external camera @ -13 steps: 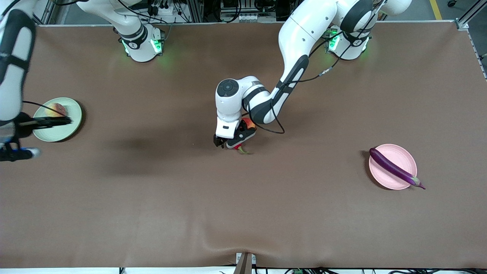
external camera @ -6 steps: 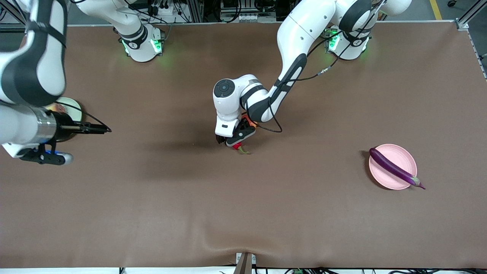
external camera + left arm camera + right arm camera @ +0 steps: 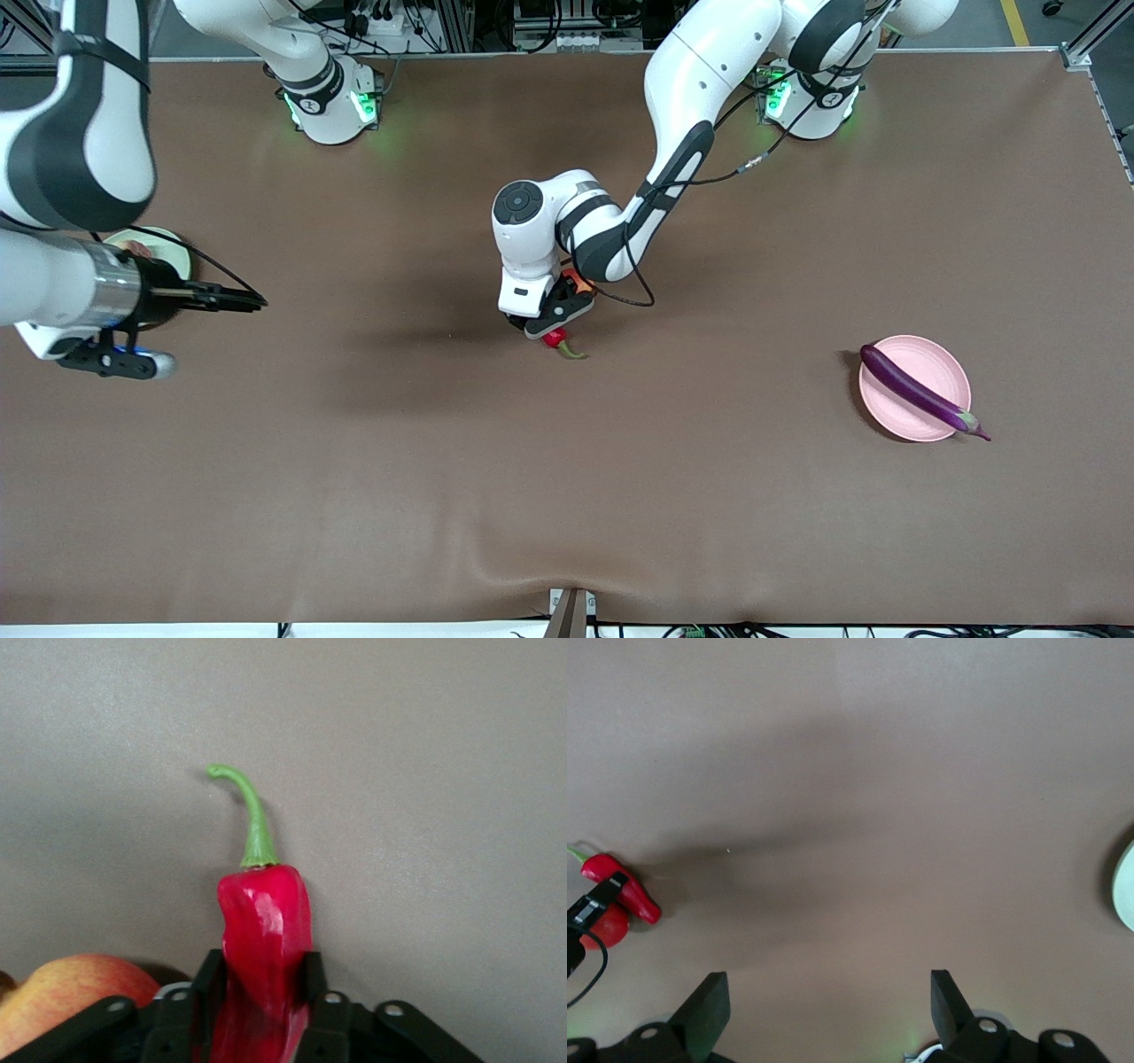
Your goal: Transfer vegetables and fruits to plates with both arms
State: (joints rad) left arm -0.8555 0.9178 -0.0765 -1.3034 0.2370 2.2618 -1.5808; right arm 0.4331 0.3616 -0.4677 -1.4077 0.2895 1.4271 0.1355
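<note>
My left gripper (image 3: 542, 330) is down at the table's middle, shut on the red chili pepper (image 3: 557, 338), which lies on the cloth with its green stem sticking out. In the left wrist view the fingers (image 3: 209, 980) press both sides of the chili (image 3: 266, 921). The red-orange fruit (image 3: 578, 282) sits right beside it, partly hidden by the hand. My right gripper (image 3: 241, 301) is open and empty over bare cloth beside the pale green plate (image 3: 174, 248). The peach (image 3: 133, 248) on that plate is mostly hidden by the arm. The purple eggplant (image 3: 917, 392) lies across the pale pink plate (image 3: 930, 416).
The brown cloth (image 3: 567, 496) covers the whole table. The right arm's large forearm (image 3: 62, 292) hangs over the right arm's end of the table. The right wrist view shows the chili (image 3: 622, 888), the red-orange fruit (image 3: 607, 927) and the green plate's rim (image 3: 1125, 895).
The right arm has swung off the green plate toward the table's middle. The left gripper has come down over the chili and closed on it.
</note>
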